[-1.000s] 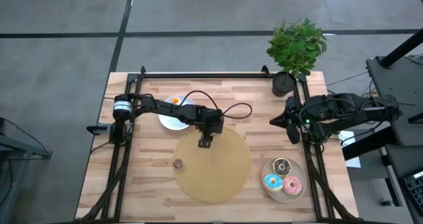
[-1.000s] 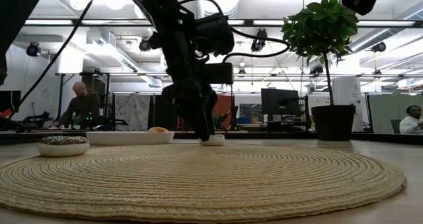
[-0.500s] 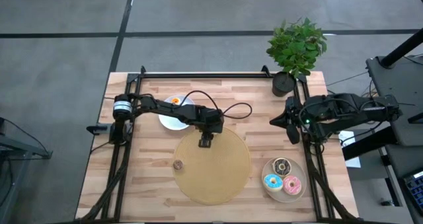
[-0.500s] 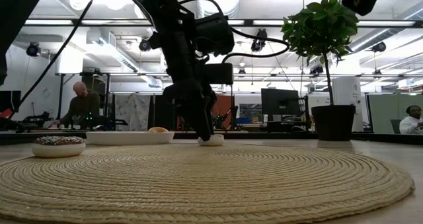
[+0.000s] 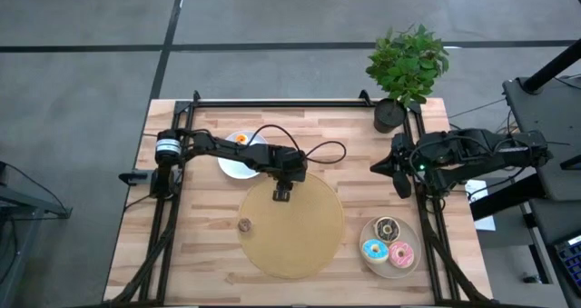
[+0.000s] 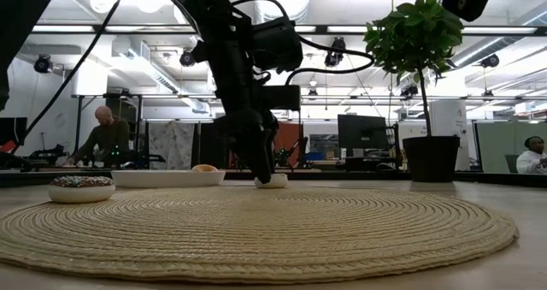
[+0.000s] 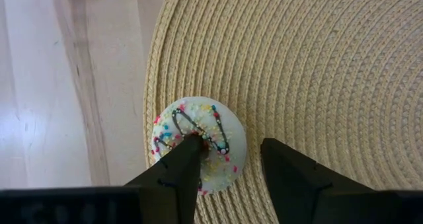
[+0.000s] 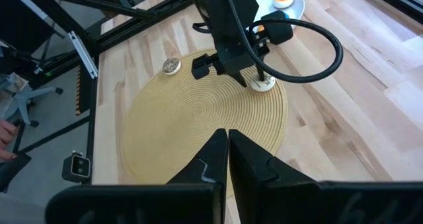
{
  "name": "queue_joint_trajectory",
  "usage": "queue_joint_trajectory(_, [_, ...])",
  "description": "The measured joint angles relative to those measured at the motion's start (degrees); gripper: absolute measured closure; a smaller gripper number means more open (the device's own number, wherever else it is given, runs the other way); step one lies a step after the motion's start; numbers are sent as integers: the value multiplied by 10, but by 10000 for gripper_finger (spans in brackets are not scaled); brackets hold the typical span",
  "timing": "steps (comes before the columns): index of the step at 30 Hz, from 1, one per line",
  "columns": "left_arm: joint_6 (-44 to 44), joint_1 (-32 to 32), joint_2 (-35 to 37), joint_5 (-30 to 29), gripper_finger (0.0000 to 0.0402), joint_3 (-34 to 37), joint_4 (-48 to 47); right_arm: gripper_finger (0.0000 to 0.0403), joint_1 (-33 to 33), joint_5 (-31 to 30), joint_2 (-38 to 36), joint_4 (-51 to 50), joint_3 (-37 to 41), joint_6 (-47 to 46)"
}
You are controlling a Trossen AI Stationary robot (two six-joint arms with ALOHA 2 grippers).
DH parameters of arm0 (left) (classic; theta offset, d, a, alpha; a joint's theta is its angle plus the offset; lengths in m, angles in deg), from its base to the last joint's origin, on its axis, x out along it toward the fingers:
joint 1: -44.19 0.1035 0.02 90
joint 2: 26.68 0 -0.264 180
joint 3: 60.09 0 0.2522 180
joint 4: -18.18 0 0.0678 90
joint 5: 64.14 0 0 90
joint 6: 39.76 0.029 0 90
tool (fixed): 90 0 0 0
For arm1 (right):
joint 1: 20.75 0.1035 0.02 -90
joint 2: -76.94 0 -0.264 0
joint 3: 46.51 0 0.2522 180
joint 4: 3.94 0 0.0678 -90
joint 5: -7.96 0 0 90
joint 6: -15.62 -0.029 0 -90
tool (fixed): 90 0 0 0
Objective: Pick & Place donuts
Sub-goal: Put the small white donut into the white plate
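Observation:
A white donut (image 7: 205,118) with coloured sprinkles lies flat on the far edge of the round woven mat (image 5: 290,240). My left gripper (image 7: 228,145) points steeply down at it and is part open around its ring, also seen in the high view (image 5: 283,195) and the low view (image 6: 267,177). A chocolate-topped donut (image 5: 244,224) sits on the mat's left part. An orange donut (image 5: 240,138) lies on the white plate (image 5: 227,167). My right gripper (image 8: 227,151) hangs shut and empty above the table's right edge (image 5: 379,167). My left gripper has one finger (image 7: 188,154) in the white donut's hole and the other finger (image 7: 281,161) outside its rim, with the ring's wall (image 7: 231,151) between them. The fingers come from above, slanting down. The donut rests flat on the mat's edge.
A beige plate (image 5: 407,267) at the near right holds chocolate (image 5: 388,228), blue (image 5: 373,250) and pink (image 5: 400,252) donuts. A potted plant (image 5: 406,67) stands at the far right corner. Bare wood lies left of and in front of the mat. People show in the room behind.
My left gripper has stayed over the white donut and drawn its fingers closer together around the ring's wall. The woven mat has shifted slightly under it.

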Motion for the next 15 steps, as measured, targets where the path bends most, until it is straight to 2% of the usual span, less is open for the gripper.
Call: queue_joint_trajectory(15, [-1, 0, 0, -4, 269, 0, -5, 394, 0, 0, 0, 0, 0, 0])
